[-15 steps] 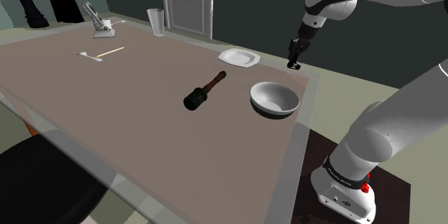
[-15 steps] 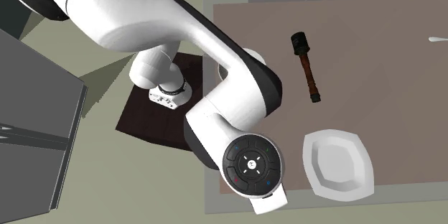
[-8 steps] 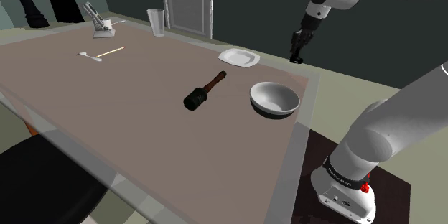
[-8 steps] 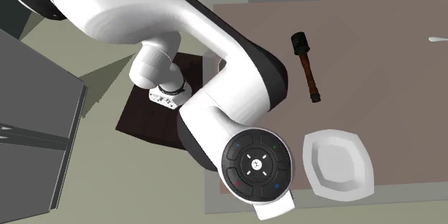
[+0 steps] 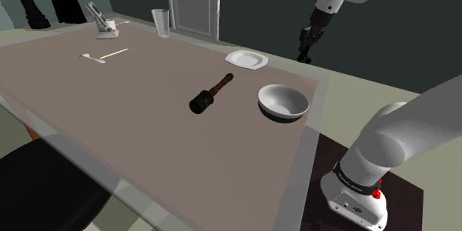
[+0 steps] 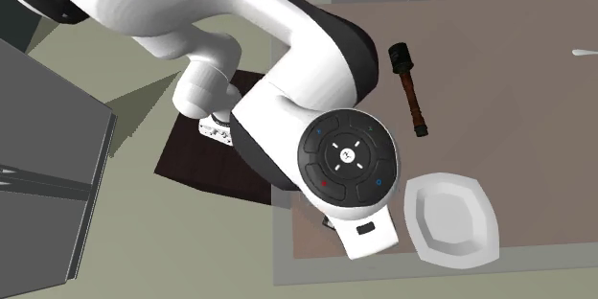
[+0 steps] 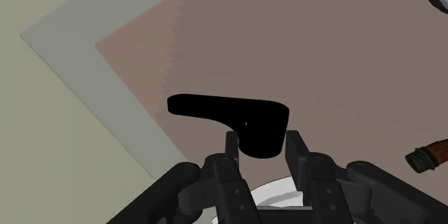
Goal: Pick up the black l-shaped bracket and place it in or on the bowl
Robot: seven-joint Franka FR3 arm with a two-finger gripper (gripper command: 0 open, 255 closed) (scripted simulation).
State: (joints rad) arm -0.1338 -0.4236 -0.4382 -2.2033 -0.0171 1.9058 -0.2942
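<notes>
My black gripper (image 7: 262, 142) is shut on the black L-shaped bracket (image 7: 215, 108), clasping its short leg while the long leg sticks out sideways. In the shoulder view the gripper (image 5: 303, 50) hangs well above the table's far right corner, beyond the white bowl (image 5: 283, 102), which has a dark underside. A pale curve of the plate (image 7: 276, 194) shows just behind the fingers in the wrist view. The arm hides the bowl in the second exterior view.
A white square plate (image 5: 246, 60) lies near the bowl, also seen as the plate (image 6: 450, 220). A dark mallet with a brown handle (image 5: 211, 94) lies mid-table. A glass (image 5: 161, 22), a spoon (image 5: 90, 58) and a small stand (image 5: 102, 24) sit at the far left. The table edge (image 7: 86, 64) runs close under the gripper.
The gripper has risen steadily with the bracket held in it, moving higher above the table's far right corner. Objects on the table have not moved.
</notes>
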